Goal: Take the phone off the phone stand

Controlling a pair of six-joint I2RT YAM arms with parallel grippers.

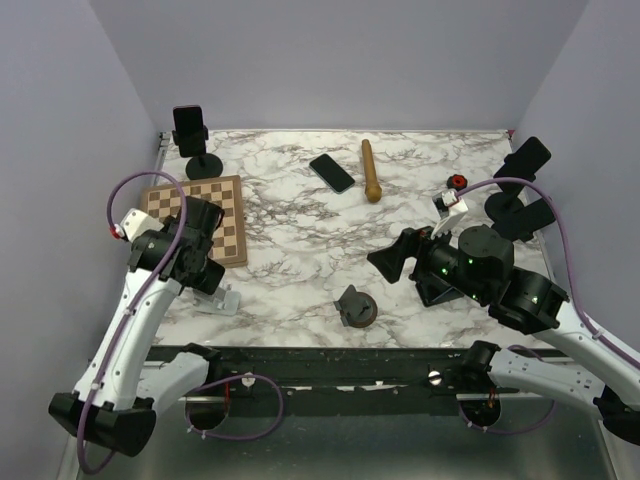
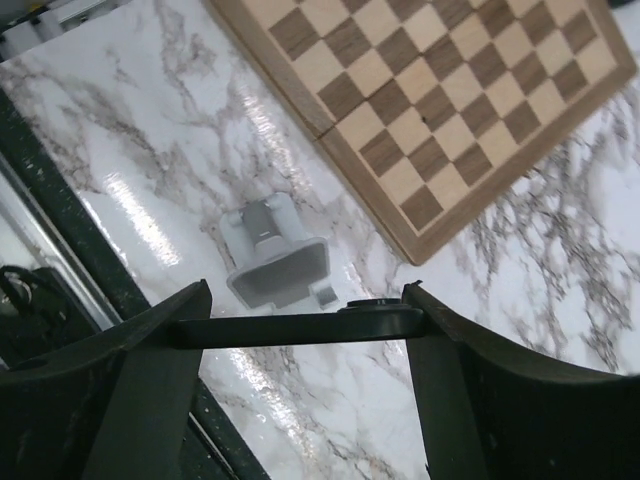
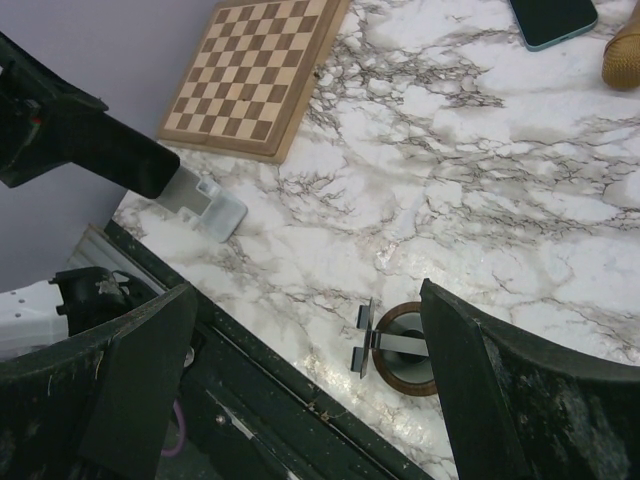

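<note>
On the marble table (image 1: 300,235), the chessboard (image 2: 450,90) is seen beyond the left gripper (image 2: 308,300), whose jaws are closed on a dark object. The right gripper (image 3: 308,300) is held wide. The phone (image 3: 555,15) lies flat far beyond its jaws, and the empty phone stand (image 3: 398,350) is framed between them.

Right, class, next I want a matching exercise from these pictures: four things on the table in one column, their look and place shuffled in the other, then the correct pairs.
Things
1 chessboard
2 wooden stick
3 loose phone
4 plastic holder

Descriptions
A dark, lying flat, far middle
B checkered, left side of the table
C pale grey, near edge by the left arm
D brown and long, far middle

Pairs: 1-B, 2-D, 3-A, 4-C
</note>
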